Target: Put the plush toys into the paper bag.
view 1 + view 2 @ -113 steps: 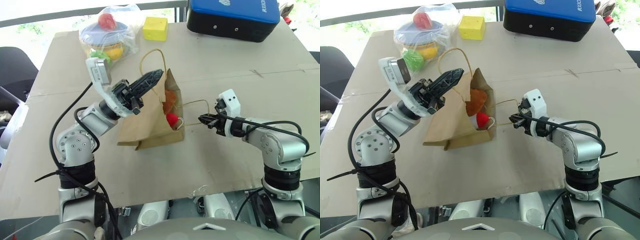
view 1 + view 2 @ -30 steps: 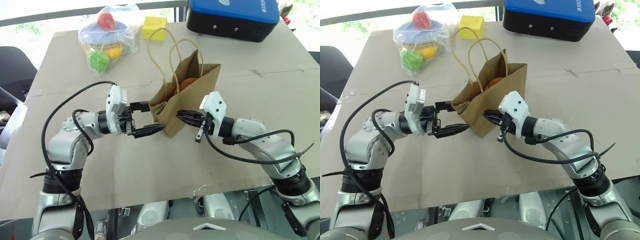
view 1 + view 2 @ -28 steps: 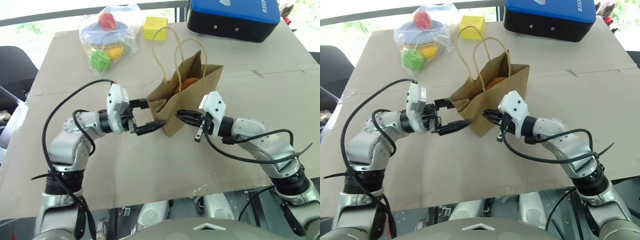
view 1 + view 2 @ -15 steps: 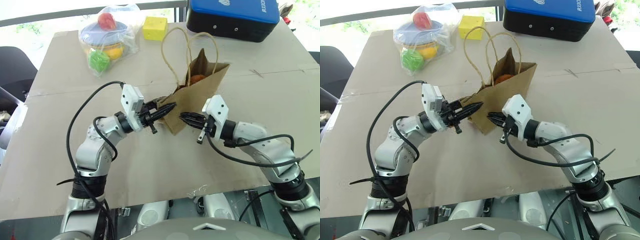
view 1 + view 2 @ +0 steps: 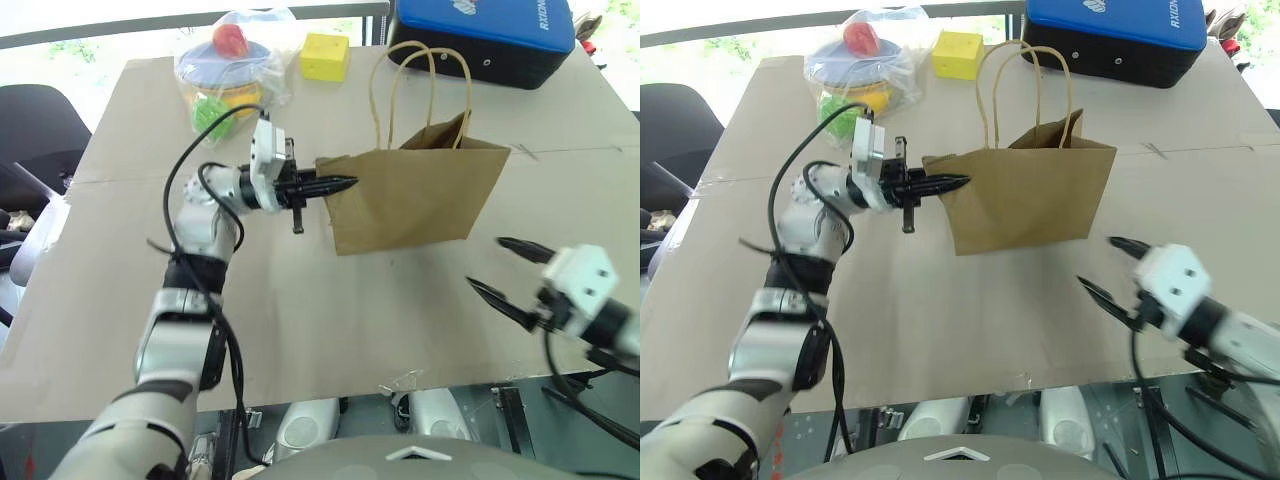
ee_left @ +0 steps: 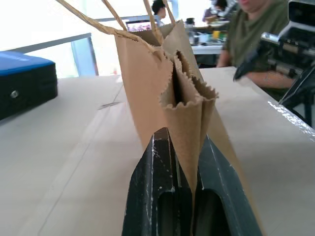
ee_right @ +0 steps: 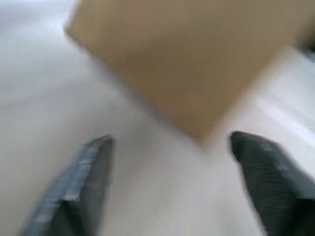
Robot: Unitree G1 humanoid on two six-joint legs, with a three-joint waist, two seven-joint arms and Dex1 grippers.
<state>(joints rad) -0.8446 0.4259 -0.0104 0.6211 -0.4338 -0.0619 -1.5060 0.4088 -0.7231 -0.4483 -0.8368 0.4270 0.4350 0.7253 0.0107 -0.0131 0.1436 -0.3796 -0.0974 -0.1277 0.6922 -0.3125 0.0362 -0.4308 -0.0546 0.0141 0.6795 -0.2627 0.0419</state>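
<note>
The left gripper [image 5: 340, 184] is pressed together on the folded side edge of the paper bag [image 5: 420, 195], probably to keep the bag upright and steady on the table [image 5: 300, 320]. The right gripper [image 5: 500, 272] is spread wide, holds nothing and hangs near the front table edge, apart from the bag.

The bag stands upright in the middle of the table, with its 2 handles [image 5: 420, 85] rising above it. The plush toys cannot be seen from here; they are probably inside.

The left wrist view shows the pinched paper fold [image 6: 184, 105] between the fingers [image 6: 152, 196], and also a person in a green shirt [image 6: 251, 37] behind the table.
</note>
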